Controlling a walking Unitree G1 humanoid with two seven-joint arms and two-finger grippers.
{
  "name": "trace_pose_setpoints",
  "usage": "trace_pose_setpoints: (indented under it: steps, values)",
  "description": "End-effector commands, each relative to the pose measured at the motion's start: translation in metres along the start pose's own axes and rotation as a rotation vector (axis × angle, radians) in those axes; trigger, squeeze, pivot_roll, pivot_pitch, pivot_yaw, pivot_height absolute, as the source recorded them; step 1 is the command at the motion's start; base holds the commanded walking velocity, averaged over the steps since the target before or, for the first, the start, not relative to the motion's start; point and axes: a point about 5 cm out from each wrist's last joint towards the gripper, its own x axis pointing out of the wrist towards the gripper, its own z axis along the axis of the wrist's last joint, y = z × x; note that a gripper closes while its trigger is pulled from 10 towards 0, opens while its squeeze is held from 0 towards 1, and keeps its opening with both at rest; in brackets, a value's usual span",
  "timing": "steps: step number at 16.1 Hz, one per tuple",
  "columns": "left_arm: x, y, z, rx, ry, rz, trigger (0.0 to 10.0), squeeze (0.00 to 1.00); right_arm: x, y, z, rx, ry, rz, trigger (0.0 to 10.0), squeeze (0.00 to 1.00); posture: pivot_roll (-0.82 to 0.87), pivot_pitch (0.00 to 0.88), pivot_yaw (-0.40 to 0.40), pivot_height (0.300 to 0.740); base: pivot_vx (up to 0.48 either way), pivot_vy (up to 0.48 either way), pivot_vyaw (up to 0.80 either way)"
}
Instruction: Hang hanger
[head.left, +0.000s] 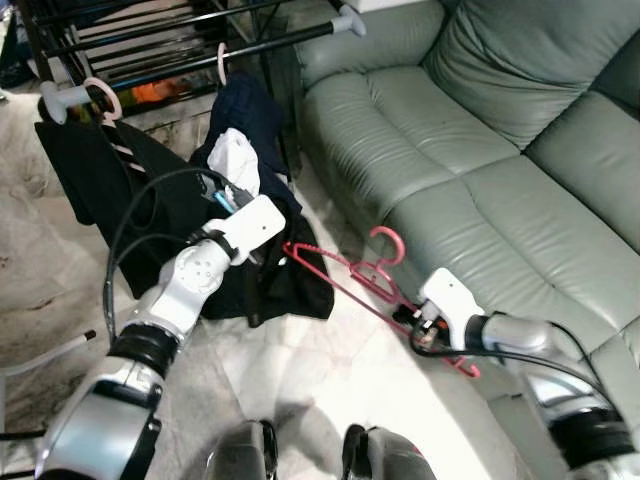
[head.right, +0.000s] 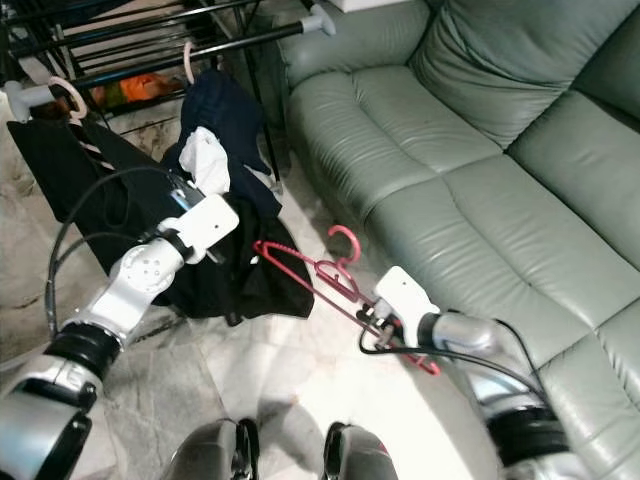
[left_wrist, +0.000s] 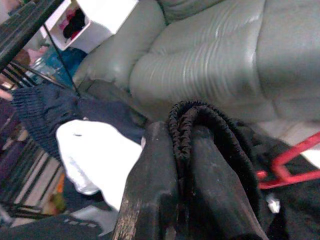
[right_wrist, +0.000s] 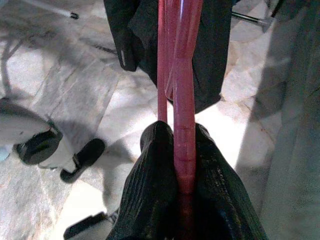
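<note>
Robot's two feet stand on the pale marble floor at the near edge of the head views. Right gripper is low, just off the sofa's front edge, fingers clamped tight on the upper sloping arm of a red hanger; the hanger runs from that gripper toward the left arm, hook curled up beside the sofa seat front. Its far end is tucked into a black garment that droops toward the floor. Left gripper is pinched closed on a ribbed black edge of that garment, holding it up mid-floor between rack and sofa. Black cables loop off the left arm. Behind the left gripper, a dark navy garment and a white cloth hang bunched on a pale pink hanger hook over the rack rail, right in the path to the rail. Another black garment hangs from a second pale hook near the rail's left end. The clothes rack has a black rail with grey end caps, more dark bars behind. Grey-green leather sofa fills the right side, its arm close to the rack's right end. A thin white rod lies on the floor at far left.
</note>
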Motion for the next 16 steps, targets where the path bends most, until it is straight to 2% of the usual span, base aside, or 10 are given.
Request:
trace_pose_setpoints:
  steps: [1,3,7,8,9,12,13,14,16]
  values:
    - [0.000,0.001,0.007,-0.011,-0.030,0.001,10.0,0.00,0.000,-0.003,0.001,-0.003,-0.003,-0.021,10.0,0.00,-0.07,0.118,0.011,0.740,0.000,0.000,0.00]
    - [0.001,-0.005,0.020,-0.039,-0.091,-0.038,10.0,0.00,0.007,-0.004,0.003,0.000,-0.012,-0.050,10.0,0.00,-0.07,0.118,0.011,0.740,0.000,0.000,0.00]
    - [-0.002,-0.017,0.042,-0.087,-0.187,-0.121,10.0,0.00,0.014,-0.019,0.007,0.022,-0.028,-0.158,10.0,0.00,-0.06,0.114,0.009,0.740,0.000,0.000,0.00]
    - [-0.002,-0.019,0.047,-0.122,-0.198,-0.122,10.0,0.00,0.016,-0.020,0.008,0.027,-0.036,-0.173,10.0,0.00,-0.06,0.114,0.009,0.740,0.000,0.000,0.00]
    - [-0.005,-0.027,0.053,-0.176,-0.223,-0.169,10.0,0.00,0.017,-0.023,0.008,0.030,-0.038,-0.209,10.0,0.00,-0.06,0.114,0.009,0.740,0.000,0.000,0.00]
    - [-0.008,-0.032,0.062,-0.278,-0.247,-0.210,10.0,0.00,0.017,-0.030,0.008,0.020,-0.032,-0.258,10.0,0.00,-0.06,0.115,0.008,0.740,0.000,0.000,0.00]
    - [-0.007,-0.028,0.062,-0.315,-0.228,-0.188,10.0,0.00,0.012,-0.046,0.013,0.002,-0.065,-0.408,10.0,0.00,-0.06,0.116,0.005,0.740,0.000,0.000,0.00]
    - [-0.006,-0.026,0.058,-0.293,-0.196,-0.173,10.0,0.00,0.006,-0.057,0.020,0.001,-0.108,-0.519,10.0,0.00,-0.06,0.116,0.005,0.740,0.000,0.000,0.00]
    - [-0.007,-0.023,0.043,-0.206,-0.117,-0.136,10.0,0.00,0.002,-0.066,0.036,0.014,-0.209,-0.586,10.0,0.00,-0.06,0.117,0.004,0.740,0.000,0.000,0.00]
